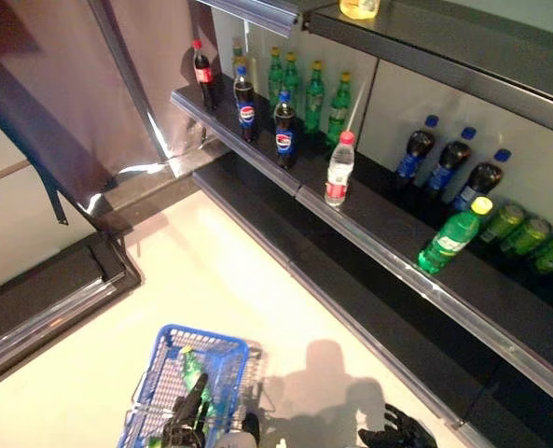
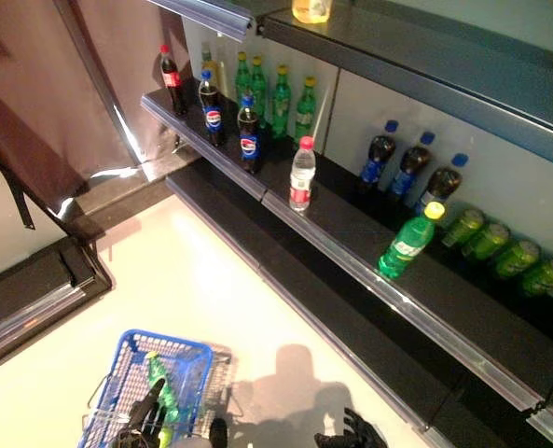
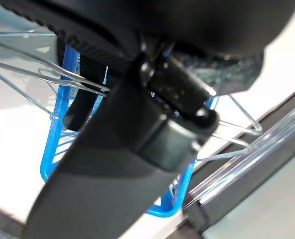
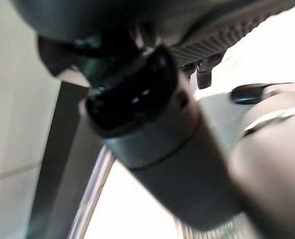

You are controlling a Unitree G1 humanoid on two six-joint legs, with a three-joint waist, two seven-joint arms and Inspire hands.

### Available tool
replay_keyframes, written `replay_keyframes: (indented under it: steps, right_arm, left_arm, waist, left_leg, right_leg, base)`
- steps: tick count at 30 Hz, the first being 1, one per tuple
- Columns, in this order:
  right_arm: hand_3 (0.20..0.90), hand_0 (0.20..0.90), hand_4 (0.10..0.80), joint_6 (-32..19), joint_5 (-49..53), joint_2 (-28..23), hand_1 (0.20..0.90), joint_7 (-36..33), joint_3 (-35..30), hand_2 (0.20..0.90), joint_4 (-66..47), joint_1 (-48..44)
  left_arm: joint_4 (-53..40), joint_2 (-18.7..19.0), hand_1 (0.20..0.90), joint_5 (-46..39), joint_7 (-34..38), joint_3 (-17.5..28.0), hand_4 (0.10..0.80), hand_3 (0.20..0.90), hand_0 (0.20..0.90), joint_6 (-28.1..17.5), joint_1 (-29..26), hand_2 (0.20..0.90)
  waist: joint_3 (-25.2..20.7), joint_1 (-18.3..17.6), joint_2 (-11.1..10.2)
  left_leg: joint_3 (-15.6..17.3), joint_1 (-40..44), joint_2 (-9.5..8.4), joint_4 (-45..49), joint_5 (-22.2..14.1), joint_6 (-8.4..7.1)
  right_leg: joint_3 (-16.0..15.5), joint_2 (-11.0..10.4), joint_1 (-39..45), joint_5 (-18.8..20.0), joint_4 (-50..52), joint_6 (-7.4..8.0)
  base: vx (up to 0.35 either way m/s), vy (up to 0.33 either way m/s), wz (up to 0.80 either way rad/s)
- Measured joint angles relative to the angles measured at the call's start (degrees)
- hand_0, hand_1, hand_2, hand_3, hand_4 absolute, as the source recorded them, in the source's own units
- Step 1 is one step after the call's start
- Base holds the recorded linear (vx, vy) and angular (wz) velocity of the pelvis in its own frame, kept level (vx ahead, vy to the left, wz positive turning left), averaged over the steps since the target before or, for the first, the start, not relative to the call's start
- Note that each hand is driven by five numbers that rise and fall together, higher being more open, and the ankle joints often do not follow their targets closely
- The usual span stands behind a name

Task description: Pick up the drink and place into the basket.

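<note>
A clear bottle with a red cap (image 1: 339,170) stands at the front edge of the dark shelf (image 1: 388,238). A green bottle with a yellow cap (image 1: 453,235) stands on the shelf further right. My left hand (image 1: 187,415) is shut on the thin wire handles (image 3: 62,74) of the blue basket (image 1: 206,334), which hangs low at the left. A green bottle (image 1: 193,370) lies in the basket. My right hand (image 1: 397,431) is low at the bottom, empty, with relaxed fingers, well short of the shelf.
The shelf also holds a cola bottle (image 1: 202,75), dark bottles with blue labels (image 1: 283,131), green bottles at the back (image 1: 313,93), dark blue-capped bottles (image 1: 449,168) and green cans (image 1: 528,233). An upper shelf (image 1: 444,56) overhangs. A dark low platform (image 1: 43,299) lies left.
</note>
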Motion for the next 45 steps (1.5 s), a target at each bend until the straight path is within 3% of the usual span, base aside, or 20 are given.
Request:
replay_keyframes:
  steps: [5, 7, 8, 9, 11, 13, 17, 23, 24, 26, 28, 29, 30, 31, 34, 37, 38, 41, 43, 45]
  right_arm:
    - [0.9, 0.9, 0.8, 0.2, 5.6, 1.4, 0.9, 0.5, -3.7, 0.9, 1.7, -0.1]
    - [0.9, 0.9, 0.8, -0.4, 6.3, 1.4, 0.9, 0.4, -4.2, 0.9, -0.2, -0.1]
    - [0.9, 0.9, 0.8, -0.8, 6.9, 1.5, 0.9, 0.3, -4.1, 0.9, -1.7, 0.2]
    - [0.9, 0.9, 0.8, -0.9, 7.2, 1.7, 0.9, 0.1, -3.7, 0.9, -3.1, 0.1]
    - [0.9, 0.9, 0.8, -1.5, 7.8, 2.5, 0.9, -0.4, -3.2, 0.9, -4.2, 0.1]
    - [0.9, 0.9, 0.8, -1.3, 7.8, 2.9, 0.9, -0.4, -3.0, 0.9, -2.8, -1.2]
    - [0.9, 0.9, 0.8, -0.7, 8.3, 2.9, 0.9, -1.6, -3.1, 0.9, -0.2, -2.4]
    - [0.9, 0.9, 0.8, 2.7, 8.2, 2.6, 0.9, -5.9, -4.1, 0.9, 6.1, 1.6]
    - [0.9, 0.9, 0.8, 2.9, 7.9, 2.4, 0.9, -6.3, -4.4, 0.9, 6.4, 3.0]
    - [0.9, 0.9, 0.8, 3.7, 6.8, 2.1, 0.9, -7.1, -4.3, 0.9, 6.8, 3.5]
    - [0.9, 0.9, 0.8, 2.4, 4.4, 1.3, 0.9, -7.0, -3.4, 0.9, 7.1, 2.2]
    - [0.9, 0.9, 0.8, 1.9, 3.4, 0.6, 0.9, -7.2, -2.6, 0.9, 6.9, 2.2]
    - [0.9, 0.9, 0.8, 0.7, 3.1, -0.3, 0.9, -7.2, -1.9, 0.9, 6.3, 1.2]
    - [0.9, 0.9, 0.8, -0.4, 3.2, -1.6, 0.9, -7.4, -0.3, 0.9, 5.0, -0.5]
    - [0.9, 0.9, 0.8, -2.7, 3.2, -2.9, 0.9, -7.2, 1.5, 0.9, 1.9, -4.0]
    - [0.9, 0.9, 0.8, -3.9, 3.2, -2.4, 0.9, -7.1, 2.3, 0.9, 1.1, -7.0]
    - [0.9, 0.9, 0.8, -3.9, 3.3, -2.2, 0.9, -7.2, 2.1, 0.9, 1.1, -8.1]
    - [0.9, 0.9, 0.8, -3.6, 3.6, -1.6, 0.9, -9.3, 1.5, 0.9, 2.5, -9.3]
    - [0.9, 0.9, 0.8, -3.1, 3.9, -1.2, 0.9, -12.0, 0.4, 0.9, 3.2, -7.9]
    - [0.9, 0.9, 0.8, -1.6, 3.8, -0.6, 0.9, -13.4, -0.8, 0.9, 3.7, -5.2]
  left_arm:
    - [0.7, 1.3, 0.3, 3.8, 1.0, -2.0, 0.1, 0.2, 0.3, 0.9, 0.0, 0.3]
    - [0.7, 1.3, 0.3, 3.7, 0.9, -2.1, 0.1, 0.2, 0.3, 1.9, 0.7, 0.3]
    - [0.8, 1.4, 0.3, 3.7, 1.0, -2.0, 0.1, 0.2, 0.3, 2.1, 1.0, 0.3]
    - [0.8, 1.6, 0.3, 3.7, 0.9, -2.4, 0.1, 0.2, 0.3, 2.1, 1.0, 0.3]
    - [1.0, 2.4, 0.3, 3.7, 0.4, -3.6, 0.1, 0.2, 0.3, 2.1, 0.6, 0.3]
    - [1.8, 2.3, 0.3, 2.2, -0.1, -4.3, 0.1, 0.2, 0.3, 2.2, 0.7, 0.3]
    - [1.9, 1.5, 0.3, -2.7, -0.6, -4.5, 0.1, 0.2, 0.3, 2.2, 0.1, 0.3]
    - [3.3, 1.2, 0.3, -3.3, -1.2, -4.8, 0.1, 0.2, 0.3, 2.3, 0.0, 0.3]
    - [3.6, 1.0, 0.3, -3.0, -1.2, -5.6, 0.1, 0.2, 0.3, 2.3, 0.2, 0.3]
    - [4.2, 0.5, 0.3, -2.2, -1.4, -6.6, 0.1, 0.2, 0.3, 2.3, -0.1, 0.3]
    - [5.4, 0.1, 0.3, -2.4, -1.6, -3.2, 0.1, 0.2, 0.3, 0.0, -2.8, 0.3]
    - [5.4, 0.2, 0.3, -2.4, -1.5, -3.0, 0.1, 0.2, 0.3, -0.5, -3.1, 0.3]
    - [5.4, 0.0, 0.3, -2.0, -1.6, -3.1, 0.1, 0.2, 0.3, -0.9, -2.7, 0.3]
    - [5.5, 0.0, 0.3, -1.7, -1.7, -3.7, 0.1, 0.2, 0.3, -1.0, -2.5, 0.3]
    - [5.8, 0.1, 0.3, -1.7, -1.8, -3.0, 0.1, 0.2, 0.3, -1.1, -2.4, 0.3]
    - [6.5, 0.9, 0.3, -1.4, -2.3, -1.9, 0.1, 0.2, 0.3, -1.8, -1.2, 0.3]
    - [6.2, 1.2, 0.3, -0.2, -2.8, -2.2, 0.1, 0.2, 0.3, -2.7, -1.2, 0.3]
    - [8.2, 0.6, 0.3, 1.5, -1.9, -2.0, 0.1, 0.2, 0.3, -3.4, -3.4, 0.3]
    - [9.3, -0.4, 0.3, 2.5, -0.9, -2.0, 0.1, 0.2, 0.3, -3.2, -4.5, 0.3]
    - [9.6, 0.0, 0.3, 4.1, -0.3, -3.5, 0.1, 0.2, 0.3, -2.3, -5.2, 0.3]
  waist:
    - [1.2, 0.1, 0.4]
    - [1.7, -0.5, 0.9]
    - [1.8, -0.7, 1.0]
    - [2.1, -1.2, 1.5]
    - [2.4, -3.2, 1.5]
    - [2.4, -3.7, 1.0]
    - [2.6, -5.2, 1.4]
    - [2.6, -6.9, 0.4]
    - [2.1, -7.7, 1.2]
    - [1.4, -8.7, 2.7]
    - [0.6, -7.0, 2.8]
    - [0.2, -7.0, 2.7]
    - [-0.3, -6.3, 2.7]
    - [-0.9, -5.7, 2.9]
    - [-1.0, -3.3, 1.6]
    - [-2.0, -1.2, 0.9]
    - [-1.6, -0.1, 0.6]
    - [-1.6, 1.2, 1.8]
    - [-1.7, -0.3, 2.8]
    - [-0.8, -2.4, 2.3]
  left_leg:
    - [2.4, 1.3, -1.68, 3.6, -3.8, 2.68]
    - [2.5, 2.2, -2.75, 3.3, -3.7, 4.47]
    - [2.2, 2.1, -3.16, 3.3, -4.0, 5.49]
    - [0.7, 1.6, -2.91, 3.3, -3.7, 6.01]
    - [-2.3, 0.7, -3.27, 3.0, -3.1, 6.66]
    - [-2.6, 1.4, -4.55, 1.5, -2.7, 6.85]
    - [-5.4, 2.3, -5.68, 0.4, -3.3, 7.59]
    - [-9.2, 8.5, -7.3, 4.4, -11.8, 6.97]
    - [-10.2, 8.6, -6.6, 7.9, -14.6, 6.03]
    - [-9.0, 2.4, -4.95, 27.2, -19.6, -0.63]
    - [-7.2, -7.5, -3.46, 47.7, -13.6, -7.98]
    - [-6.5, -8.9, -3.14, 52.2, -12.3, -7.66]
    - [-6.5, -10.3, -2.89, 53.9, -11.4, -7.88]
    - [-6.3, -11.9, -2.78, 52.5, -11.2, -5.52]
    - [-7.3, -11.1, -0.87, 30.4, -10.9, -3.55]
    - [-14.5, -6.5, 3.39, -0.4, -3.2, -5.25]
    - [-16.3, -6.3, 4.57, -4.3, -0.4, -5.67]
    - [-17.4, -6.8, 5.76, -1.2, 1.8, -5.07]
    - [-14.3, -5.8, 5.46, 1.0, 1.9, -4.99]
    - [-11.3, -3.7, 3.17, -0.2, 4.8, -2.42]
  right_leg:
    - [1.0, -4.6, -3.0, 0.2, 15.4, -0.28]
    - [4.4, -6.6, -9.7, 1.3, 28.1, -2.3]
    - [7.1, -5.8, -12.6, 0.3, 31.0, -1.76]
    - [11.4, -1.4, -15.1, -2.5, 31.6, -0.95]
    - [12.9, 5.2, -17.6, -5.1, 29.6, -0.95]
    - [13.5, 10.4, -19.2, -6.6, 23.5, -3.91]
    - [15.1, 17.0, -24.4, -3.1, 17.4, -6.5]
    - [12.1, 15.7, -27.1, 6.9, 11.5, -6.32]
    - [11.4, 16.2, -25.9, 8.6, 12.6, -8.23]
    - [9.4, 17.6, -23.3, 5.8, 12.6, -13.61]
    - [9.1, 17.6, -20.2, 4.9, 10.0, -15.41]
    - [9.0, 17.7, -18.9, 5.3, 9.5, -15.63]
    - [9.3, 17.9, -17.1, 4.3, 8.8, -15.71]
    - [10.8, 18.1, -15.1, 4.0, 7.0, -15.05]
    - [14.8, 18.6, -11.2, 5.5, 2.1, -15.03]
    - [21.4, 20.6, -6.4, 7.3, -4.8, -13.1]
    - [23.1, 21.1, -5.2, 7.6, -5.5, -13.98]
    - [26.4, 20.0, -3.5, 6.1, -6.3, -13.29]
    - [24.5, 17.4, -3.1, 3.6, -4.2, -9.68]
    - [22.9, 14.3, -4.4, -0.2, 0.5, -6.83]
  base:
    - [0.193, 0.545, 0.32]
    - [0.158, 0.362, 0.13]
    - [0.142, 0.209, 0.2]
    - [0.225, 0.25, 0.53]
    - [0.273, 0.239, 0.76]
    - [0.392, 0.245, 0.47]
    - [0.441, 0.177, 0.34]
    - [0.473, 0.161, 0.37]
    - [0.441, 0.108, 0.6]
    - [0.424, 0.094, 0.46]
    - [0.292, 0.107, -0.06]
    - [0.199, 0.143, -0.19]
    - [0.355, 0.281, -0.25]
    - [0.46, 0.369, -0.46]
    - [0.493, 0.4, -0.56]
    - [0.416, 0.408, -0.63]
    - [0.209, 0.35, -0.86]
    - [0.35, 0.622, -0.99]
    - [0.284, 0.498, -0.79]
    - [0.21, 0.34, -0.17]
